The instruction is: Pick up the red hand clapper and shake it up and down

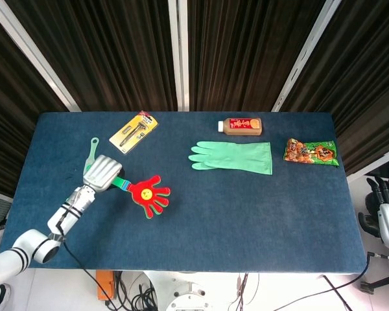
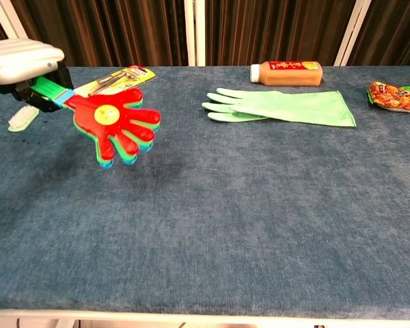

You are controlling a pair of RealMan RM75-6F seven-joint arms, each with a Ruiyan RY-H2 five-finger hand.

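My left hand (image 1: 102, 173) (image 2: 24, 60) grips the green handle of the red hand clapper (image 1: 149, 195) (image 2: 113, 126). The clapper has a red hand-shaped paddle with a yellow smiley and green and blue layers beneath. It is held in the air above the left part of the blue table (image 1: 246, 214), its paddle pointing right and tilted downward. My right hand (image 1: 386, 206) hangs beyond the table's right edge, low in the head view, holding nothing, fingers apart. The chest view does not show it.
A pale green brush (image 1: 91, 152) (image 2: 20, 117) lies just behind my left hand. A yellow tool pack (image 1: 134, 131) (image 2: 113, 81) sits at the back left. A green rubber glove (image 1: 233, 157) (image 2: 280, 106), an orange bottle (image 1: 241, 126) (image 2: 287, 72) and a snack bag (image 1: 311, 152) (image 2: 396, 96) lie further right.
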